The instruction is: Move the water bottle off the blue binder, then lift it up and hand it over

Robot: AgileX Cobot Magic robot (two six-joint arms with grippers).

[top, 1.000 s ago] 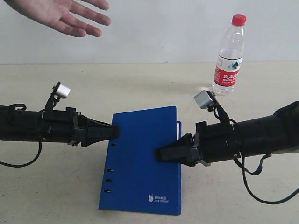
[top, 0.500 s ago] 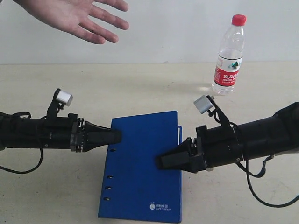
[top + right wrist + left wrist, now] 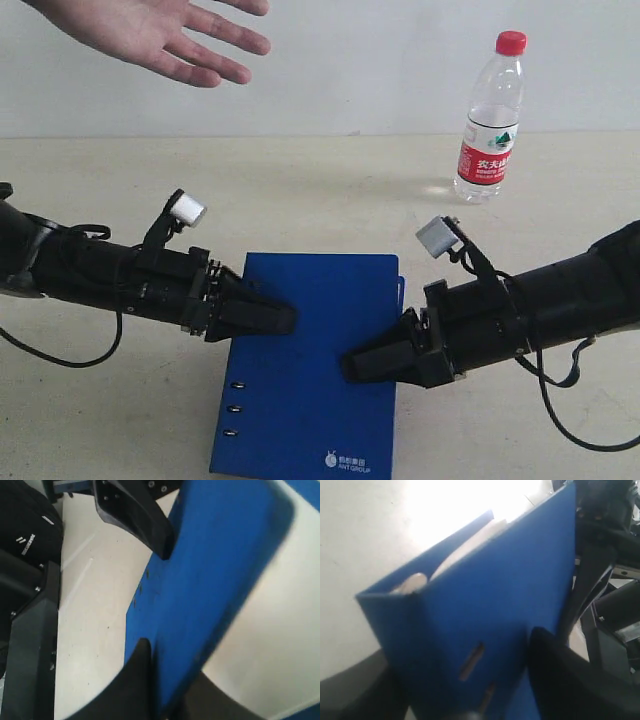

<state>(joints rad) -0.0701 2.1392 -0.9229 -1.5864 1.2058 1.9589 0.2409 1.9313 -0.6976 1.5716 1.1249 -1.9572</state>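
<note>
The left claw [image 3: 282,320] reaches over the left edge of the blue binder [image 3: 320,400] and is closing on that edge. In its wrist view the cover and the pale pages run between its dark fingers [image 3: 570,680], one on each face. High above the binder's far-left side an open hand [image 3: 165,35] hangs in the air with its fingers spread, apart from everything below it.

The binder is held up off the pale table [image 3: 330,190] between the two arms. Three small slots [image 3: 235,408] line its left edge and a white logo [image 3: 342,462] sits by its near edge.

The right claw [image 3: 352,366] comes in across the binder's right edge. It is closed on the binder, whose edge passes between its fingers [image 3: 132,685] in the wrist view. The two claw tips sit near each other over the cover without touching.

The water bottle [image 3: 492,120] stands upright on the table beyond the binder's far-right corner, well apart from it, off the cover and held by neither claw.
</note>
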